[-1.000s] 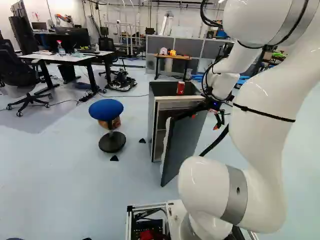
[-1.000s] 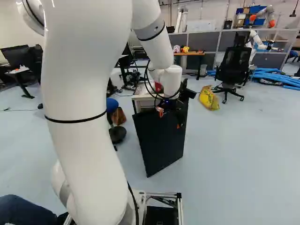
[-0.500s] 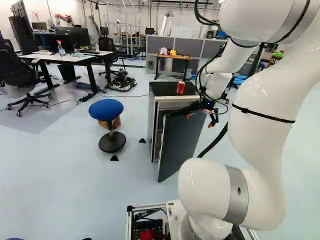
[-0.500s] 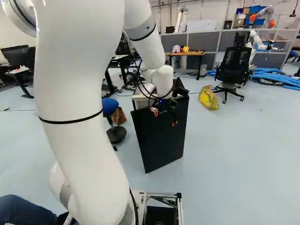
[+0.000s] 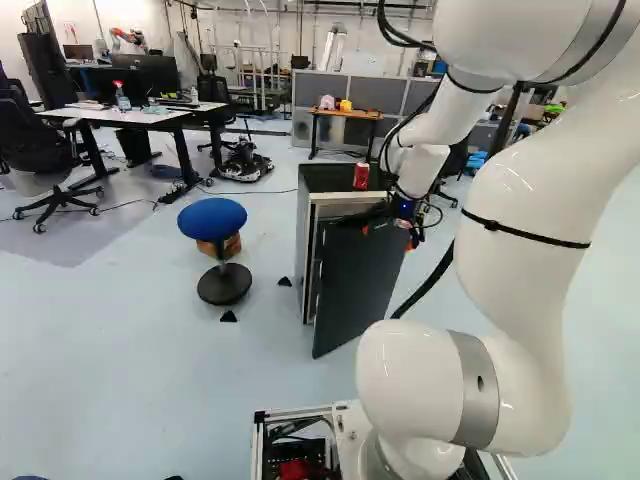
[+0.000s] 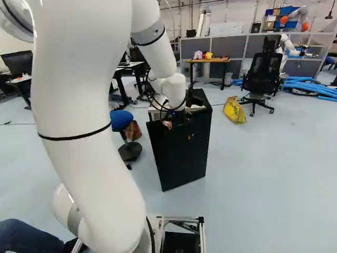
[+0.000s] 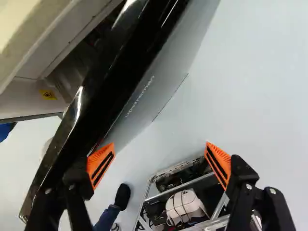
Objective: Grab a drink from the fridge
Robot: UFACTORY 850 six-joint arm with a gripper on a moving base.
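Left base view: camera behind the arm (image 5: 535, 220), left of it, facing ahead and slightly down; fridge (image 5: 300, 240) seen at mid-range. Right base view: also from behind, right of the arm, same heading; door (image 6: 179, 158) near the middle. These two overlap on arm, fridge, door, blue stool (image 5: 212, 217) and far worktop (image 5: 346, 114); only the right one takes in the yellow bag (image 6: 234, 109). Wrist view: close-up looking along the tool (image 5: 389, 236), steeply floorward over the door's edge; shares fridge, door and base frame (image 7: 163, 193) with both.
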